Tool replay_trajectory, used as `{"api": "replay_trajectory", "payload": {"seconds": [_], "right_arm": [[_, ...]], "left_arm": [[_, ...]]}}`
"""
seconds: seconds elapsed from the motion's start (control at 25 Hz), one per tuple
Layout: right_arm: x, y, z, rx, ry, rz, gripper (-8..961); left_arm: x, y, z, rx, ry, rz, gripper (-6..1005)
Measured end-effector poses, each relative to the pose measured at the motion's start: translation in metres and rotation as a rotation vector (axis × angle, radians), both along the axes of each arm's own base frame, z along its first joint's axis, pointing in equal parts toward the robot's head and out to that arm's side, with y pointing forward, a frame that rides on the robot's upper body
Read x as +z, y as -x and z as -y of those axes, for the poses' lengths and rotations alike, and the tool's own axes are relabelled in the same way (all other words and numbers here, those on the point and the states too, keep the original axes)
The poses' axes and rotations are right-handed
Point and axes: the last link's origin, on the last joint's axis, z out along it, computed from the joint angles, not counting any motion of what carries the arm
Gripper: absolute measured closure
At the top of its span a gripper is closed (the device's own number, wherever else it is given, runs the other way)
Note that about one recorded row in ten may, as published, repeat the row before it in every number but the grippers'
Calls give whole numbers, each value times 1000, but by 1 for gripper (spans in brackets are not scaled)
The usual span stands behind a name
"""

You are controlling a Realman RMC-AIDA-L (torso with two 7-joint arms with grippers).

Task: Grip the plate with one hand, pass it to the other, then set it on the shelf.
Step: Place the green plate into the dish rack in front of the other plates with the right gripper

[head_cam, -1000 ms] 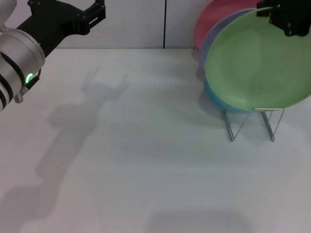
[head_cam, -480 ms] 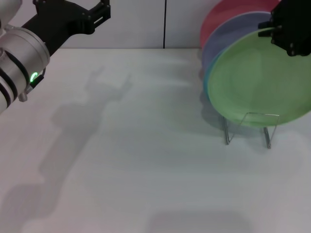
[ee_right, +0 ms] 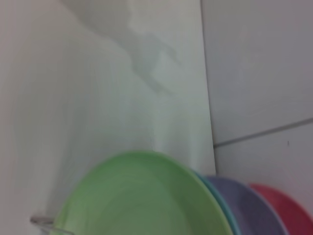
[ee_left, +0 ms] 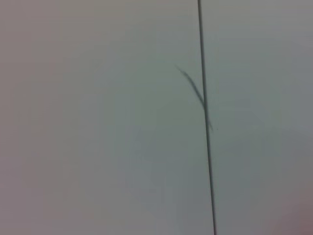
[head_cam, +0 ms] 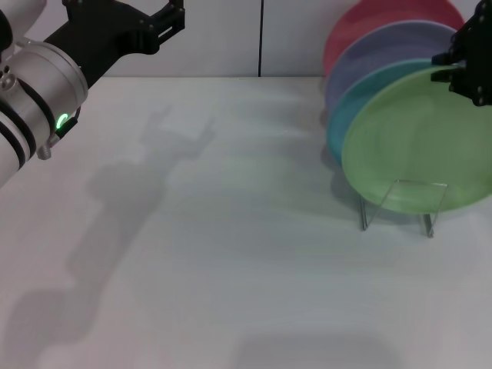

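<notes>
The light green plate (head_cam: 415,142) stands upright at the front of the wire shelf (head_cam: 364,215), at the right of the head view. Its lower edge sits behind the shelf's front wire loop. My right gripper (head_cam: 460,71) is shut on the plate's upper rim. The right wrist view shows the plate (ee_right: 142,196) from above, and a bit of shelf wire (ee_right: 41,220). My left gripper (head_cam: 127,8) is open and empty, raised at the far left, well away from the plate.
Behind the green plate stand a light blue plate (head_cam: 350,111), a lavender plate (head_cam: 384,50) and a pink plate (head_cam: 377,19). The white table (head_cam: 231,254) spreads to the left and front. A white wall stands behind. The left wrist view shows only the wall seam (ee_left: 205,122).
The right gripper has lowered the green plate down and to the right, onto the shelf in front of the blue plate. The left gripper has drifted slightly right.
</notes>
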Motion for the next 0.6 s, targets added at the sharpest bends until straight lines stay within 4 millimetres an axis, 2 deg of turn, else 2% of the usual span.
{"api": "replay_trajectory", "payload": {"seconds": [0.24, 0.48, 0.6], "right_arm": [[5, 3, 8, -52, -10, -26, 848], [6, 10, 16, -64, 3, -27, 648], [12, 14, 19, -50, -12, -51, 474]], "left_arm": [[-3, -6, -1, -18, 13, -4, 139], [-4, -8, -2, -23, 18, -5, 139], [-5, -8, -2, -23, 20, -6, 140]]}}
